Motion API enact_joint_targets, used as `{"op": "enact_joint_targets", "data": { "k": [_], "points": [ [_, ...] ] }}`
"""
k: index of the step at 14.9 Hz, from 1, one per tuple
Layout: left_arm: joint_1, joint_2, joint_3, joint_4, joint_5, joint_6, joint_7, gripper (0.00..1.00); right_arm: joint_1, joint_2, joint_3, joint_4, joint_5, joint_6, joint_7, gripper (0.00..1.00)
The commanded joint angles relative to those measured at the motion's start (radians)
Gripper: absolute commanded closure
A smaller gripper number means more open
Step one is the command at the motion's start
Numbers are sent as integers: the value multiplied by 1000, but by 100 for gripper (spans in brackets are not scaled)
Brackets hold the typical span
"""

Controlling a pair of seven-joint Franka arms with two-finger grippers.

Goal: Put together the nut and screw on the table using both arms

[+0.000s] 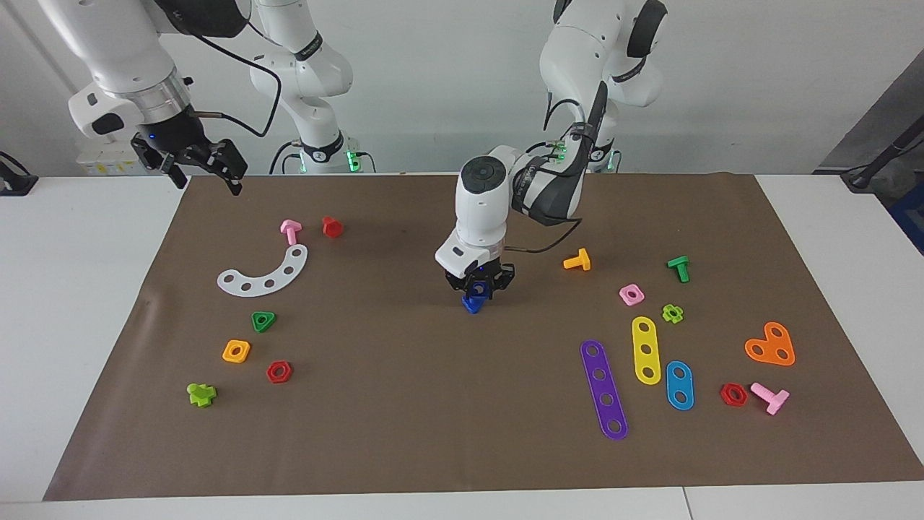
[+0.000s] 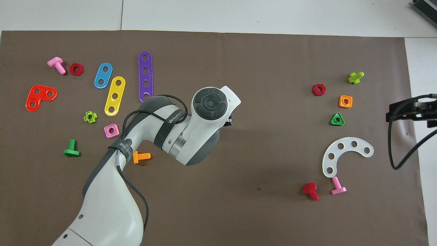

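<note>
At the middle of the brown mat (image 1: 404, 404) on the table, my left gripper (image 1: 477, 290) points straight down and is shut on the dark blue nut (image 1: 477, 287). The dark blue screw (image 1: 473, 306) is right under the nut, its triangular head at the mat. I cannot tell whether the head touches the mat. In the overhead view the left arm's wrist (image 2: 209, 102) hides both blue parts. My right gripper (image 1: 207, 179) hangs open and empty over the mat's corner at the right arm's end, and its black body (image 2: 409, 111) shows at the edge of the overhead view.
Toward the right arm's end lie a white curved plate (image 1: 263, 273), a pink bolt (image 1: 290, 230), a red bolt (image 1: 332, 227), a green triangular nut (image 1: 263, 321) and an orange square nut (image 1: 236, 351). Toward the left arm's end lie an orange bolt (image 1: 577, 260), a pink nut (image 1: 631, 294) and coloured strips (image 1: 603, 388).
</note>
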Motion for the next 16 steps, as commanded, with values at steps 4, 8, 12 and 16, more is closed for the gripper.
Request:
{"op": "enact_joint_targets", "data": {
  "k": [4,8,12,16],
  "points": [
    [-21,-16,17,-27,24,53,-37,97,-5,-21,8,-24,-15,14,4,0],
    [-19,-19,17,-52,26,78,-37,96,-6,-21,8,-27,-15,14,2,0],
    [-18,-27,17,-93,26,135,-37,96,-5,-21,8,-29,-15,14,2,0],
    [-15,-33,17,-115,26,164,-36,57,-5,-21,8,-29,-14,14,4,0]
  ]
}}
